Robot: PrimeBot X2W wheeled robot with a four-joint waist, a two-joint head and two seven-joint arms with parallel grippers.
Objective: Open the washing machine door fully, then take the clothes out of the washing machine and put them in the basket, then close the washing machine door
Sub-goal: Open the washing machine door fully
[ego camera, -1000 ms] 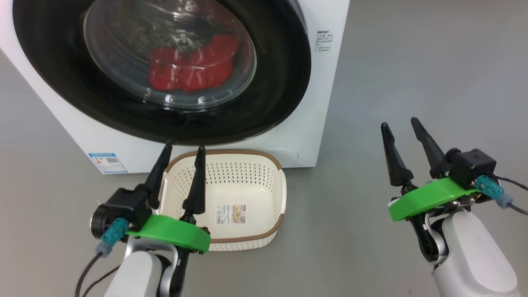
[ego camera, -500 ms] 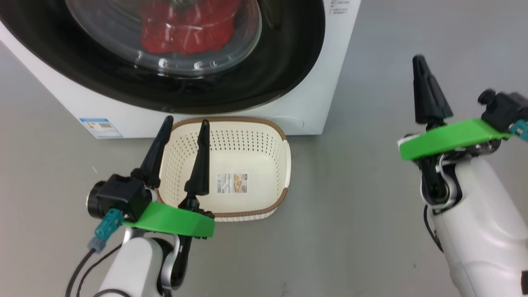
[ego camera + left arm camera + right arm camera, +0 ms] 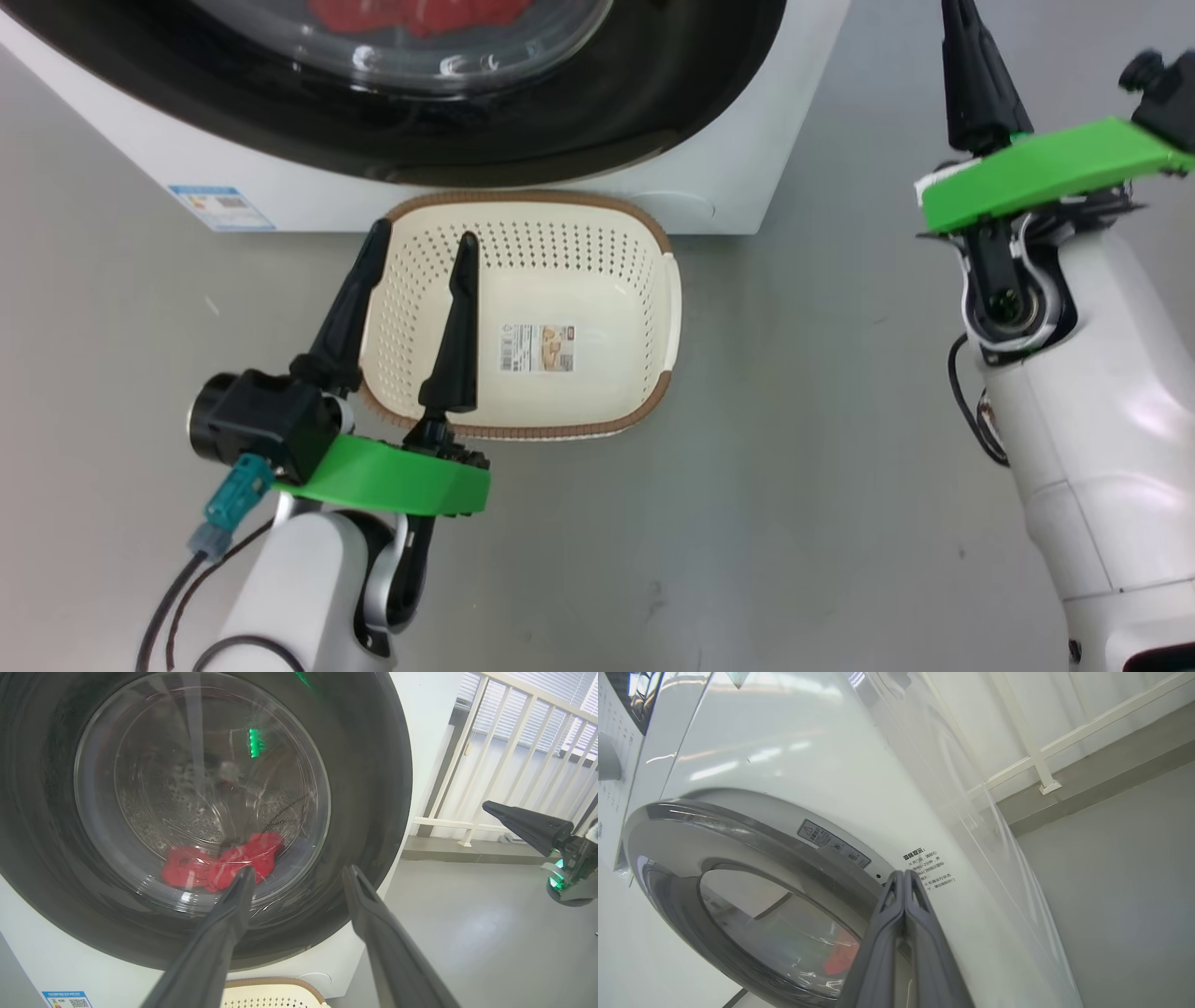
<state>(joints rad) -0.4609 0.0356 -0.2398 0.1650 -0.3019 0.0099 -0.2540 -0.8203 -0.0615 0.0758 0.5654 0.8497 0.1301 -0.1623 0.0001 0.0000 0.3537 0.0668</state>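
Observation:
The washing machine (image 3: 747,140) stands ahead with its round black-rimmed door (image 3: 364,812) closed against the front. Red clothes (image 3: 219,863) lie in the drum behind the glass bowl, and they also show through the door in the right wrist view as clothes (image 3: 840,956). The cream basket (image 3: 597,280) sits on the floor right in front of the machine. My left gripper (image 3: 422,238) hangs open over the basket's left part, holding nothing. My right gripper (image 3: 903,877) is shut on nothing, raised at the machine's right, its tips close to the door's right rim (image 3: 752,830).
Grey floor (image 3: 794,467) spreads to the right of the basket. A white railing (image 3: 504,742) runs behind the machine on the right. A blue label (image 3: 221,205) sits low on the machine's front left.
The head camera has tilted down, so machine and basket sit differently in the picture. My right gripper has closed and moved toward the door's right side. The left gripper stays open over the basket.

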